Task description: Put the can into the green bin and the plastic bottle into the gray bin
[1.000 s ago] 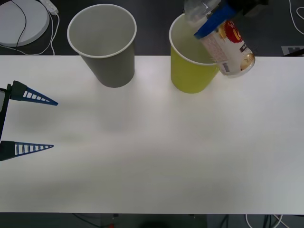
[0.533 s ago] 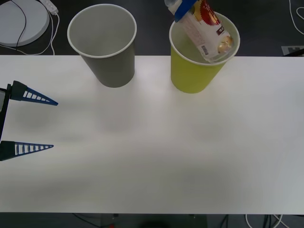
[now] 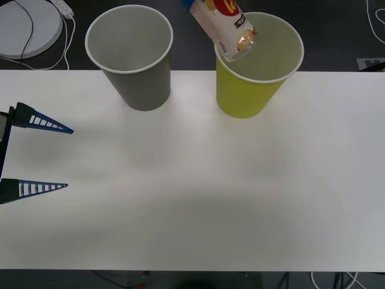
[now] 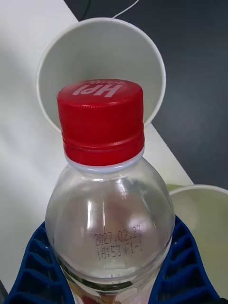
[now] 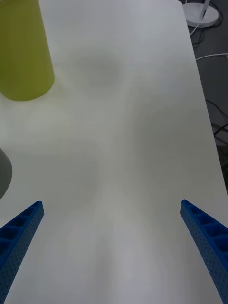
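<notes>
The plastic bottle [image 3: 221, 25], clear with a red cap [image 4: 100, 114] and a pale label with red marks, hangs tilted in the air over the green bin's [image 3: 255, 72] left rim. My right gripper [image 4: 111, 266] is shut on the bottle's body, one blue finger [image 4: 33, 270] on each side. The gray bin [image 3: 131, 57] stands upright to the left of the green bin, and its white inside [image 4: 102, 52] shows just beyond the cap. My left gripper [image 3: 69, 158] waits open over the table's left edge, nothing between its fingers. The can is out of view.
The white table [image 3: 192, 198] stretches bare in front of both bins, which stand at its far edge. A white round disc [image 3: 27, 24] with cables lies on the dark floor behind the table's left end. In the left wrist view, the green bin [image 5: 23, 52] stands far off.
The right gripper has carried the bottle to the left, from beside the green bin's right rim, across its mouth, to above its left rim. The left arm has not moved.
</notes>
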`<action>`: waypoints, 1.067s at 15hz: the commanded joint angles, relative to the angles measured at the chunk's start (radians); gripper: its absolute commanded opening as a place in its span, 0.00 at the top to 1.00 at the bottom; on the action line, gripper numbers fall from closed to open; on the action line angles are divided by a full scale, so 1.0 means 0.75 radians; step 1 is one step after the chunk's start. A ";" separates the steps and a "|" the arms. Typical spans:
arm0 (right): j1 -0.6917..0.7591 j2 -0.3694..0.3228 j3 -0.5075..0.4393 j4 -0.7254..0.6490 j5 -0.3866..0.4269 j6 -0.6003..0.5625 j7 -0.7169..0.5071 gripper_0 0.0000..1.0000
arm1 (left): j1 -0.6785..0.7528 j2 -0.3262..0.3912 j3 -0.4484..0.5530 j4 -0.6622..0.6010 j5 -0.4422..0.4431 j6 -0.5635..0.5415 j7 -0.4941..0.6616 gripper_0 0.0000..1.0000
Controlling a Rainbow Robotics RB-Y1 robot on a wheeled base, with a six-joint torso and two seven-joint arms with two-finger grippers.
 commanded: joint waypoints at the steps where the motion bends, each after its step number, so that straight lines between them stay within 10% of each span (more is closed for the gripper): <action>1: -0.037 0.057 0.000 0.075 0.017 0.030 -0.001 1.00 | 0.000 0.000 0.000 0.000 0.000 0.000 0.000 0.00; 16: -0.209 0.392 0.071 0.574 0.181 0.212 -0.001 1.00 | 0.000 0.000 0.000 0.000 0.000 0.000 0.000 0.00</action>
